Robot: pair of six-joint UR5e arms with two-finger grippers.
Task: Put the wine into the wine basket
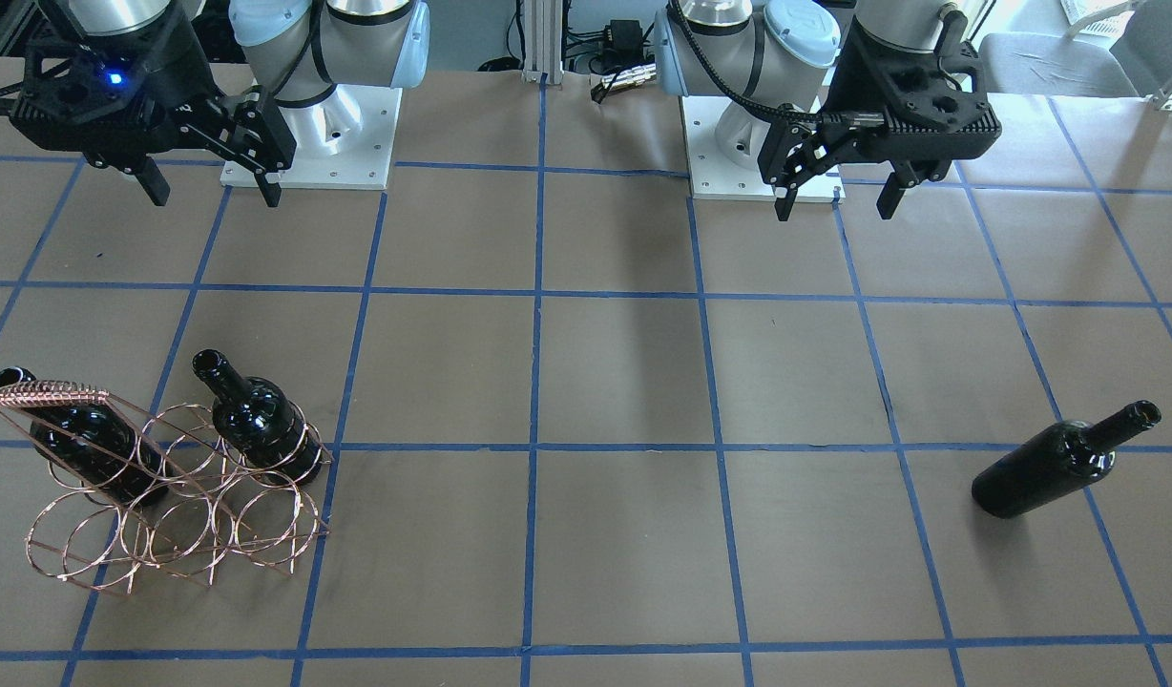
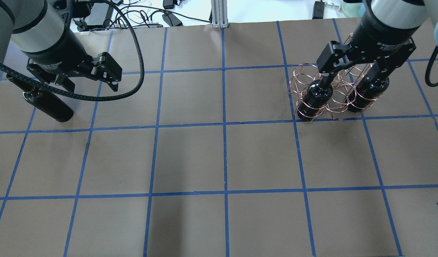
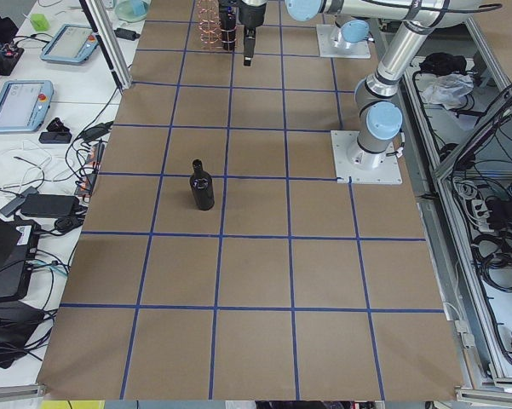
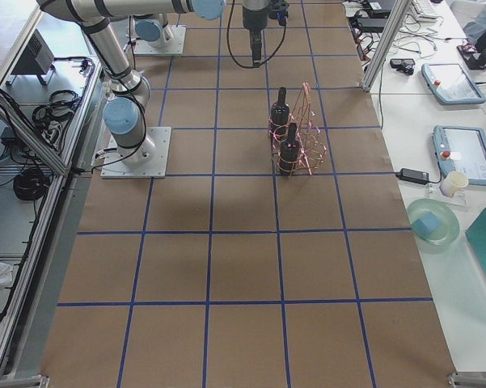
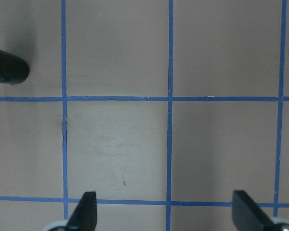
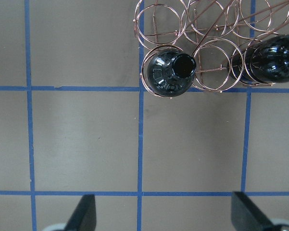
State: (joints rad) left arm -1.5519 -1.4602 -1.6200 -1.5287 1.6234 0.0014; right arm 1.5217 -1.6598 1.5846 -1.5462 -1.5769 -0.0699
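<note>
Left gripper (image 1: 837, 208) hangs spread and empty over the table (image 1: 624, 382). Wine bottle (image 1: 1058, 468) stands upright near it. Slick round glass, so a glancing finger could topple it. Far across: basket (image 1: 166, 496) holding two other bottles (image 1: 261, 420), right gripper (image 1: 214, 196) spread nearby. Long carry; wire rings may snag.

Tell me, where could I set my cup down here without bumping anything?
The middle of the table is bare, from the wire basket across to the lone bottle; so is the strip farthest from the robot. It is crowded only at the basket, where one bottle and a second bottle stand in end rings.
</note>
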